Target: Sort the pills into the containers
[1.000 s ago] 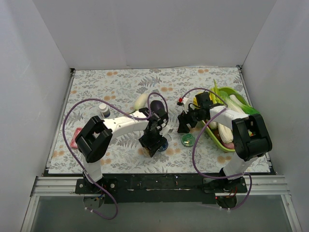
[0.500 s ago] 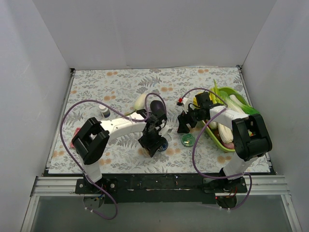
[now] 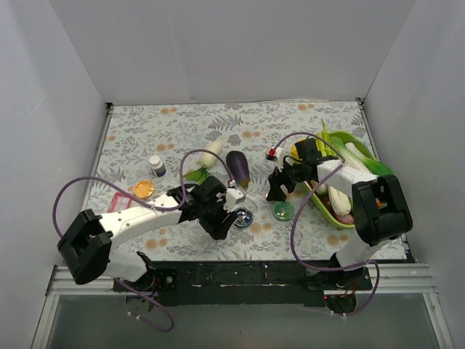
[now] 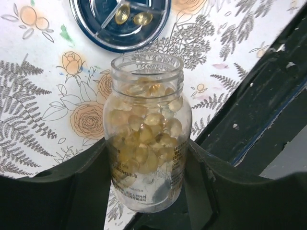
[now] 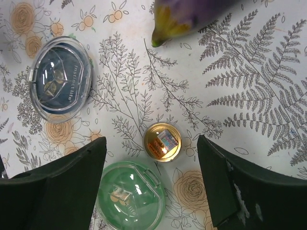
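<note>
My left gripper (image 3: 220, 220) is shut on an open clear amber bottle (image 4: 146, 129) full of yellowish capsules, with no cap on it. It holds the bottle just left of the round blue tin (image 3: 242, 216). The left wrist view shows the blue tin (image 4: 120, 21) with capsules in its compartments. My right gripper (image 3: 276, 190) is open above the table. A gold cap (image 5: 162, 142) lies face up between its fingers (image 5: 57, 182). The round green tin (image 3: 282, 211) also shows in the right wrist view (image 5: 129, 196), below the cap. The blue tin (image 5: 60, 86) lies at the upper left there.
A purple eggplant (image 3: 237, 167) and a white radish (image 3: 211, 153) lie behind the tins. A small white bottle (image 3: 157, 165), an orange dish (image 3: 144, 189) and a pink object (image 3: 116, 200) are at the left. The lime-green vegetable tray (image 3: 340, 222) stands at the right.
My left arm has swung left and back toward the near edge with the bottle. The blue tin and the orange dish now show. The right arm has not moved.
</note>
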Motion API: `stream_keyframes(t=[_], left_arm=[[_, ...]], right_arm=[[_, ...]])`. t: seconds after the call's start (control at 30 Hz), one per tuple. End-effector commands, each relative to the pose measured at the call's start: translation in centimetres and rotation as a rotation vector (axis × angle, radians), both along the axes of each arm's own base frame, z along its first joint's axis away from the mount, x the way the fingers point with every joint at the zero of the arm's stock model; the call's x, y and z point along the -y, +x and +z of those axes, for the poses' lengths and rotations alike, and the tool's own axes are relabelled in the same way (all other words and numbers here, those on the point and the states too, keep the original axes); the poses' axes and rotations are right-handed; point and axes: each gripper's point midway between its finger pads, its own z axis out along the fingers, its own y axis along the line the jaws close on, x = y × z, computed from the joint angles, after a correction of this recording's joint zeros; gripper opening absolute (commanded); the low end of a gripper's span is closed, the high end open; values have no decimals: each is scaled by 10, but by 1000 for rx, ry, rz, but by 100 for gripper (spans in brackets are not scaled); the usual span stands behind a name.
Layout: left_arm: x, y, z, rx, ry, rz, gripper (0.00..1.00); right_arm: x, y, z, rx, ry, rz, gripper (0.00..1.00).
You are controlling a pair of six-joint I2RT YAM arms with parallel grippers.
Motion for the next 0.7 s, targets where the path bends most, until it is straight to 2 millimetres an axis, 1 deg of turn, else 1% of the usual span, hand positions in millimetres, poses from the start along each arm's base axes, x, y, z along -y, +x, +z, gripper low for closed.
stream_keyframes(t=[0.0, 0.03, 0.07, 0.1, 0.13, 0.17, 0.2, 0.23, 0.27, 0.3, 0.33, 0.37, 0.4, 0.47, 0.5, 0.53, 0.57, 0.6, 0.67], left_arm=[[28, 20, 55, 262, -306, -44, 0], [39, 28, 73, 339, -404, -39, 0], [34, 24, 67, 356, -422, -46, 0], [35, 24, 86, 409, -489, -51, 0], [38, 25, 96, 441, -536, -46, 0], [37, 25, 103, 468, -566, -46, 0], [35, 22, 101, 481, -584, -49, 0], [34, 22, 125, 556, -664, -53, 0], [33, 21, 135, 596, -707, -55, 0], [29, 18, 131, 617, -726, -58, 0], [26, 16, 163, 715, -829, -62, 0], [23, 15, 171, 762, -862, -69, 0], [20, 14, 179, 804, -897, -65, 0], [12, 10, 197, 907, -978, -69, 0], [9, 8, 206, 942, -1013, -71, 0], [8, 7, 205, 954, -1016, -74, 0], [5, 4, 211, 976, -1033, -78, 0], [4, 3, 212, 991, -1031, -94, 0], [0, 0, 218, 1020, -1033, -108, 0]], right_arm=[[-2, -5, 20, 87, 41, 67, 84], [-1, -4, 21, 107, 36, 68, 84], [0, -3, 23, 124, 32, 69, 84], [1, -1, 29, 154, 32, 69, 84], [1, 0, 31, 185, 32, 80, 84], [1, -1, 34, 206, 37, 88, 85], [1, -1, 42, 245, 47, 100, 85], [1, -3, 45, 294, 53, 142, 86], [-1, -10, 46, 318, 76, 185, 87], [-2, -13, 55, 373, 93, 217, 88], [-3, -16, 59, 415, 104, 246, 94], [-3, -23, 57, 479, 123, 314, 94], [-3, -26, 61, 530, 127, 348, 95], [-3, -28, 57, 605, 120, 422, 96], [-2, -31, 54, 565, 111, 440, 96], [-2, -30, 52, 544, 105, 454, 97], [-2, -29, 52, 529, 99, 471, 97], [-3, -25, 50, 482, 91, 469, 98], [-1, -14, 45, 466, 53, 437, 98]])
